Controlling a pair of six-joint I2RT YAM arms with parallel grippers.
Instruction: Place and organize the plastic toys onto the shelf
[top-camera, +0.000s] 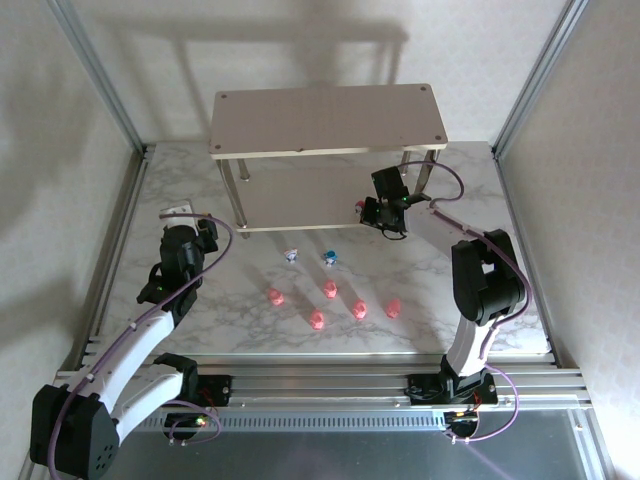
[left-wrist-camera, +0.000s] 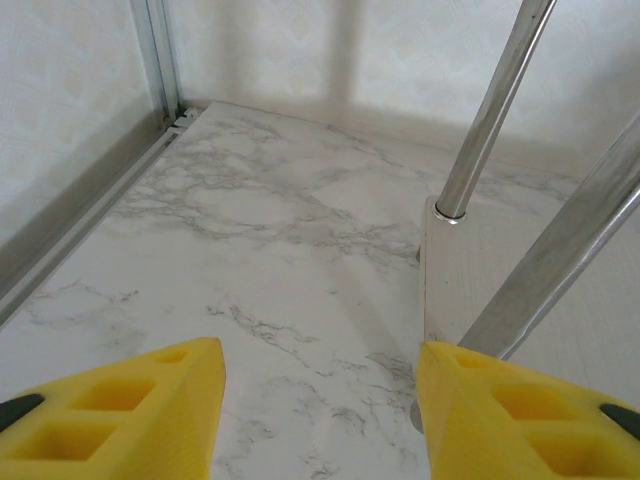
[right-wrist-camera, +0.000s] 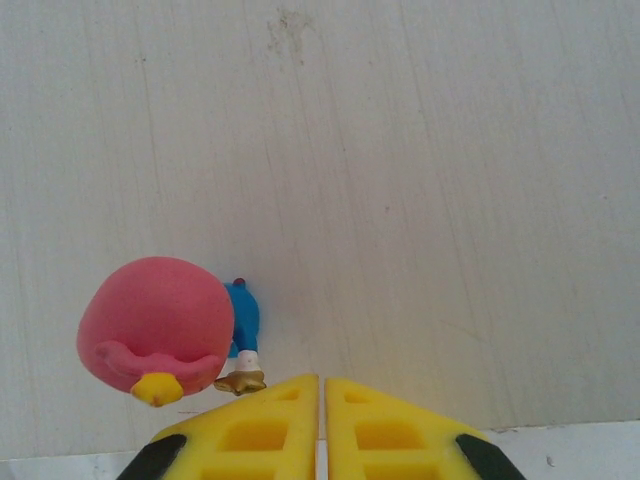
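Right gripper (right-wrist-camera: 322, 388) is pinched shut and empty over the shelf's lower board (right-wrist-camera: 420, 200), with the red toy (right-wrist-camera: 158, 325) upright just beside its fingertips. I'd back straight out with no sideways sweep, or the toy topples. The top board (top-camera: 330, 120) is bare, 7 toys including 5 pink toys (top-camera: 329, 289) wait on the table (top-camera: 240, 330), and the left gripper (left-wrist-camera: 318, 352) hangs half-open, holding nothing.
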